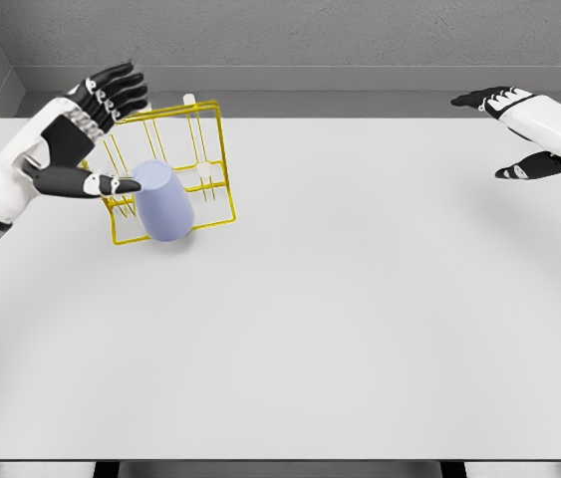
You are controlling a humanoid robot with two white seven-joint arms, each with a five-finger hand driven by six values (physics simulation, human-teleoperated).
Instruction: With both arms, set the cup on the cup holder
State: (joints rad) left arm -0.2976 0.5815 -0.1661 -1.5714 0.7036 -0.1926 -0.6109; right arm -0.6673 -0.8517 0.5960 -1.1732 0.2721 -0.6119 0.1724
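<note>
Left hand (pixel 86 139) open beside cup (pixel 163 202).

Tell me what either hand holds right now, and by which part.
Nothing. The left hand is spread open beside the cup on the yellow rack; the right hand is open, far off.

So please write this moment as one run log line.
left hand: open, beside cup | right hand: open, far right | cup: tilted on yellow cup holder | table: white
</note>
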